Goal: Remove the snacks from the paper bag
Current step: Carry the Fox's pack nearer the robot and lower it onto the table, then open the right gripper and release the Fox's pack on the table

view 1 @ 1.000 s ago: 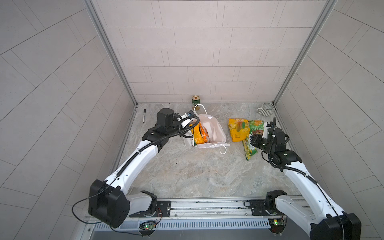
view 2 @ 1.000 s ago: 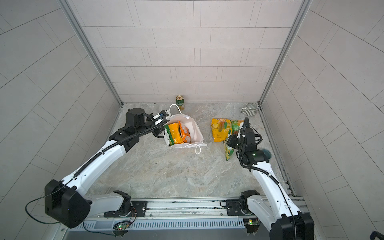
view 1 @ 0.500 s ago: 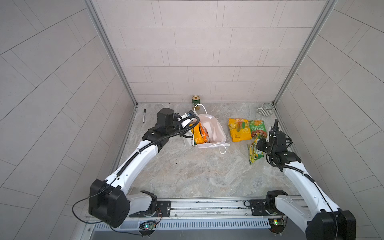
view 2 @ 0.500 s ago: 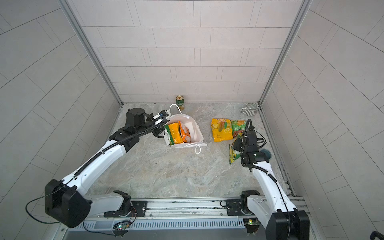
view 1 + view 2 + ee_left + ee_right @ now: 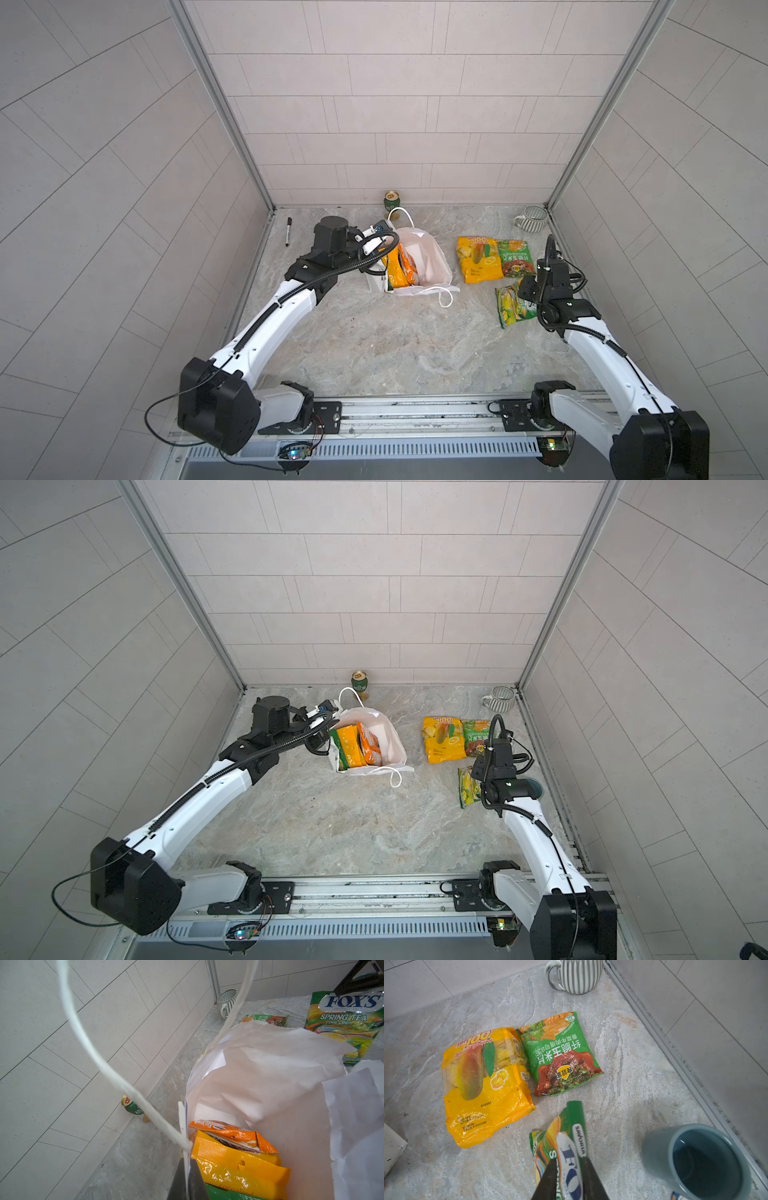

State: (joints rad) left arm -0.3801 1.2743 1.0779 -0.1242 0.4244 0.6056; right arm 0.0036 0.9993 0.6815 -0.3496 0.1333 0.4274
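Mid-table, paper bag (image 5: 395, 751) w/ mouth open, yellow pkt (image 5: 348, 746) & orange pkt (image 5: 370, 746) inside. L gripper (image 5: 328, 734) at its left rim. R gripper (image 5: 478, 771) over striped green pkt (image 5: 467, 791); big yellow pkt (image 5: 442, 739) & dark-green pkt (image 5: 473, 734) just behind. Can (image 5: 359, 683) at back wall, mug (image 5: 500, 698) in corner.

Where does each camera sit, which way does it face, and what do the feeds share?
Top views: high over the front rail, looking down across the table; both arms show, left gripper at the paper bag, right gripper over the FOX'S packet.
Left wrist: on the left arm, looking past fingers clamping the bag's edge, into the bag.
Right wrist: on the right arm, looking down past its fingers at the FOX'S packet.
Shared: both wrist views catch the striped mug, FOX'S packet, green packet.
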